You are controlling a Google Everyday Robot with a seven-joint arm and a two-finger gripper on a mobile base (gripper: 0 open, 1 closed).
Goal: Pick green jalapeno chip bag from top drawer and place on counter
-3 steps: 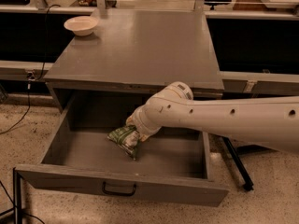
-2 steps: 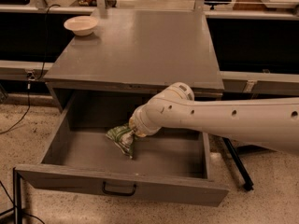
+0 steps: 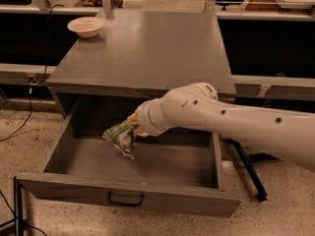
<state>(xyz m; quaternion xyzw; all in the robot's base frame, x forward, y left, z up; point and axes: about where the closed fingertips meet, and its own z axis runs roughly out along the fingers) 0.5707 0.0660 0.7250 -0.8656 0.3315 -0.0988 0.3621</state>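
The green jalapeno chip bag hangs crumpled from my gripper, a little above the floor of the open top drawer. The gripper is shut on the bag's upper right edge, inside the drawer near its middle. My white arm reaches in from the right, across the drawer's right side. The drawer is pulled fully out, with its dark pull handle on the front panel. The grey counter lies directly above and behind the drawer.
A white bowl stands at the counter's back left corner. Dark shelving runs along the back on both sides. A black leg or strut slants along the floor right of the drawer. Cables lie on the speckled floor at left.
The gripper has risen slightly with the chip bag, lifting it off the drawer floor. The arm has moved up a little with it.
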